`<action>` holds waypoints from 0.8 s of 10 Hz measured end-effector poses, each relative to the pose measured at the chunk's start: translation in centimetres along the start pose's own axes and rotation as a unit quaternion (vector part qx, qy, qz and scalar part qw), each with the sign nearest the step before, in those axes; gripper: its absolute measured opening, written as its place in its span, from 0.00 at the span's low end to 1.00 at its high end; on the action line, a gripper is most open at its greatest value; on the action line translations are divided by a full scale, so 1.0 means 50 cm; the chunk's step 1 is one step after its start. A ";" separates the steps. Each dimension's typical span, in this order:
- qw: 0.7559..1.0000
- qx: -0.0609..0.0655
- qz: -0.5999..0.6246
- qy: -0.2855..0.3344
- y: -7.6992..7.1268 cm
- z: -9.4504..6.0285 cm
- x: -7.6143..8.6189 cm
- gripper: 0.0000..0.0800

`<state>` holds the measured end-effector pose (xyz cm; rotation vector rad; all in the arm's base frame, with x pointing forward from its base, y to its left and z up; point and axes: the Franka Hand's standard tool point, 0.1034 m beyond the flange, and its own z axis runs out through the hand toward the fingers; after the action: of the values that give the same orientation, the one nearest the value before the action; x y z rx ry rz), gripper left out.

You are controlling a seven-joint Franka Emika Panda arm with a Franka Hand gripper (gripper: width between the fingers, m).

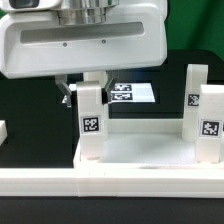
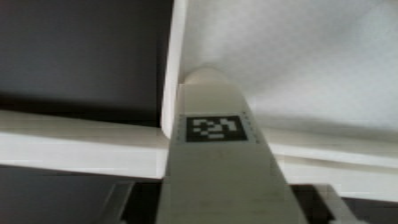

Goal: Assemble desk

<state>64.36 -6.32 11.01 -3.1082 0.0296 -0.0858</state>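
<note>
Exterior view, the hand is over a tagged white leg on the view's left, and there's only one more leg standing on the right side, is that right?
Not quite. The hand is at the tagged leg on the exterior view's left, but two more legs stand on the right, not one: a back one and a nearer one. The exterior view shows both.
</note>
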 end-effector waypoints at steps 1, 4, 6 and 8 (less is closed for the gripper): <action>0.998 0.003 0.063 0.001 0.000 0.000 0.000 0.36; 0.973 0.003 0.230 0.000 0.001 0.001 0.000 0.36; 0.938 0.002 0.346 0.000 0.001 0.003 0.000 0.36; 0.893 0.000 0.451 0.000 0.001 0.003 0.001 0.36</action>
<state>64.40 -6.37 10.87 -2.7429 1.4170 -0.0535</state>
